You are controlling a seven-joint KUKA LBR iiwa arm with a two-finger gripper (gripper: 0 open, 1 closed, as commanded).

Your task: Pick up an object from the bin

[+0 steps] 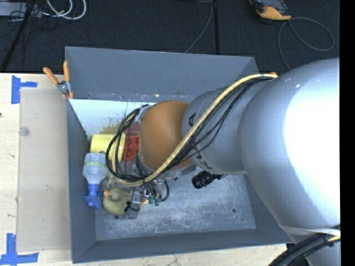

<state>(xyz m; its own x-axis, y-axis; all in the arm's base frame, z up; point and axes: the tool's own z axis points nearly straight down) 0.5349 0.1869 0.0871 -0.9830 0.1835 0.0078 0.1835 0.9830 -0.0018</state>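
My gripper [135, 203] is low in the bin's left part, mostly hidden under the arm's orange cover and cables. It sits right against an olive-yellow rounded thing [114, 201] near the left wall. Just left of that lies a clear plastic bottle [93, 170] with a blue cap [90, 197] pointing toward the front. A yellow block [102, 143] lies behind the bottle. A red thing [131, 146] shows partly behind the cables.
The arm with its orange cover and looped cables spans the bin from the right and hides its middle. Bare grey floor shows along the front and right of the bin.
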